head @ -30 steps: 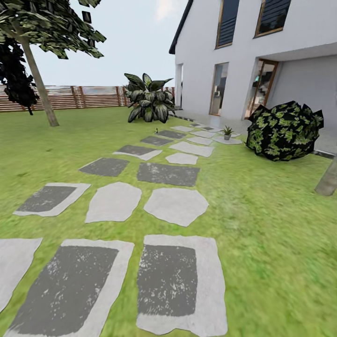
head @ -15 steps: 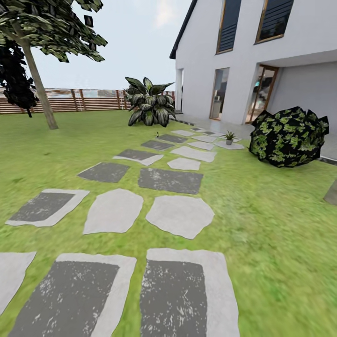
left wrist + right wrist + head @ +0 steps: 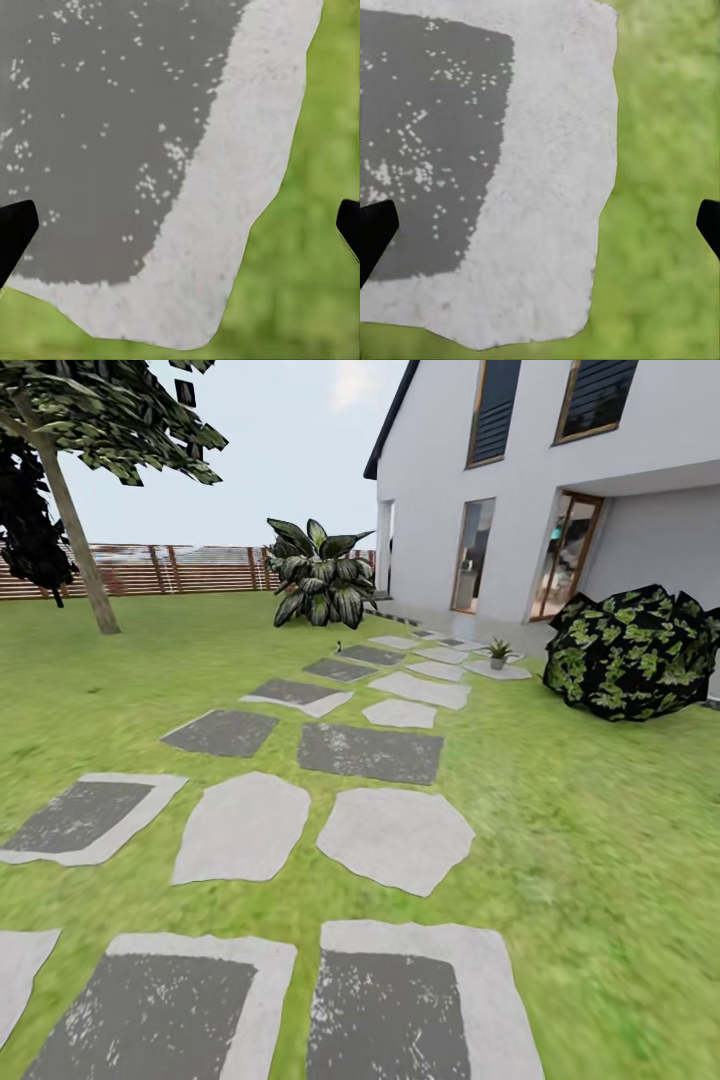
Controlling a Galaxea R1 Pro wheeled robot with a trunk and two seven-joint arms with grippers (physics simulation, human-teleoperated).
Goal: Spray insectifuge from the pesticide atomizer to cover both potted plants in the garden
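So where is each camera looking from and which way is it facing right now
Head view: on the robot's head, facing forward along the stepping stones toward the house; a potted plant stands far ahead.
Left wrist view: looks down on a stone and lawn; left end effector fingertips spread.
Right wrist view: the same, right end effector spread.
Both wrist views share grey paving beside grass.

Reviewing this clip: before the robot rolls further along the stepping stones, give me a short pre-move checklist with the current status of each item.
1. Left gripper open and empty: ok, fingertips wide apart over a stepping stone.
2. Right gripper open and empty: ok.
3. One potted plant located: ok, on a far pale stone near the house.
4. Second potted plant located: cannot tell.
5. Pesticide atomizer located: cannot tell, just a tiny dark speck by the far stones.
6. Path ahead free of obstacles: ok, nothing stands on the near stones; the bush sits to the right.
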